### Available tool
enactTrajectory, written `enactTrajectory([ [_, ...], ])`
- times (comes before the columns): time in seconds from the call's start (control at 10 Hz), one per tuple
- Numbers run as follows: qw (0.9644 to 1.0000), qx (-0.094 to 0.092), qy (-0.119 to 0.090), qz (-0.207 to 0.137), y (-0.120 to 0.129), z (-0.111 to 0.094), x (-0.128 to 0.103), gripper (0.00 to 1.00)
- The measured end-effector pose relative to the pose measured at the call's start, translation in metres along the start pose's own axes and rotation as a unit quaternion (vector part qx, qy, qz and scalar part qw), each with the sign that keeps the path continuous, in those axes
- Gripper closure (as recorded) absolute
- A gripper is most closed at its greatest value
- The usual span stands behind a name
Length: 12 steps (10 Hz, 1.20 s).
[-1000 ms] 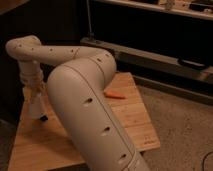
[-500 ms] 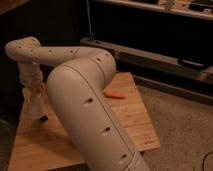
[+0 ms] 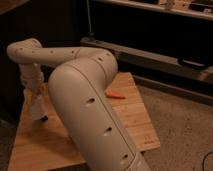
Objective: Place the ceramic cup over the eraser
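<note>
My gripper [image 3: 36, 102] hangs straight down from the wrist over the left part of the wooden table [image 3: 125, 125]. A pale cream shape at its lower end looks like the ceramic cup [image 3: 35, 111], just above or on the table top; its outline merges with the gripper. A small dark bit [image 3: 44, 118] shows at the cup's lower right edge on the table and may be the eraser. My big cream arm [image 3: 90, 110] fills the foreground and hides the middle of the table.
A thin orange object [image 3: 116, 94] lies on the table to the right of the arm. Dark shelving and a metal rail [image 3: 150, 55] run behind the table. Speckled floor [image 3: 180, 125] lies to the right.
</note>
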Motion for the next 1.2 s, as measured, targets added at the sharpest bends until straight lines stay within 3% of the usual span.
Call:
enactTrajectory([
  [0.2,1.0,0.001,0.0,0.004,-0.001,0.0021,0.0015,0.32],
  [0.4,1.0,0.002,0.002,0.005,-0.0016,0.0055,0.0023,0.2],
  [1.2,1.0,0.003,0.003,0.007,-0.0011,0.0054,0.0038,0.2],
])
